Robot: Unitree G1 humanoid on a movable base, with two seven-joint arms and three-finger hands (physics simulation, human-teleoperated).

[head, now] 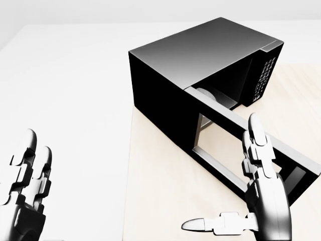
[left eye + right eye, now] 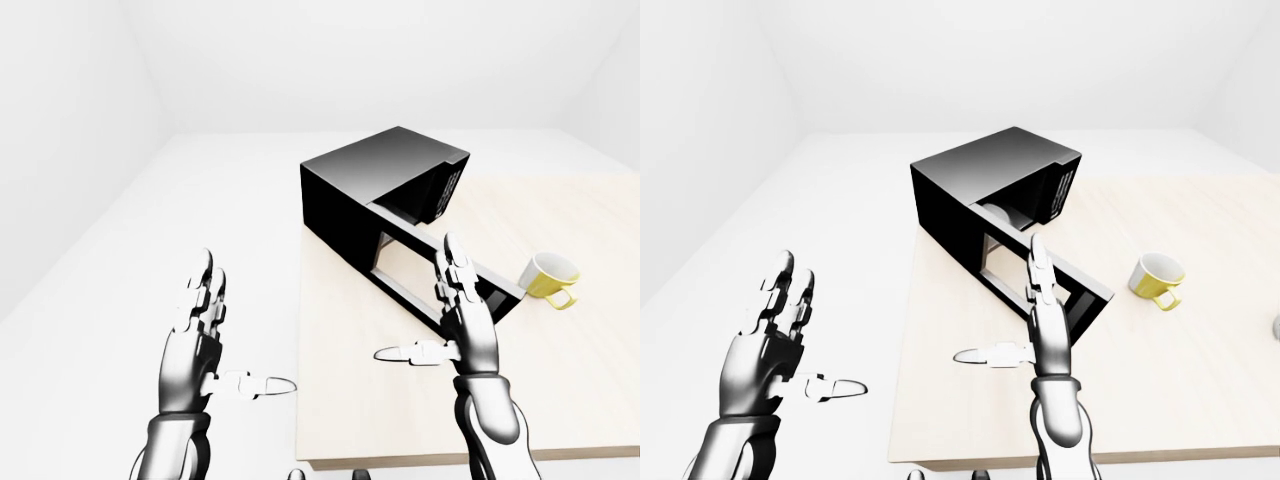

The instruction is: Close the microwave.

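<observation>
light: bright, even, diffuse | shadows: faint | focus: sharp, no blur | whites near-overexposed
</observation>
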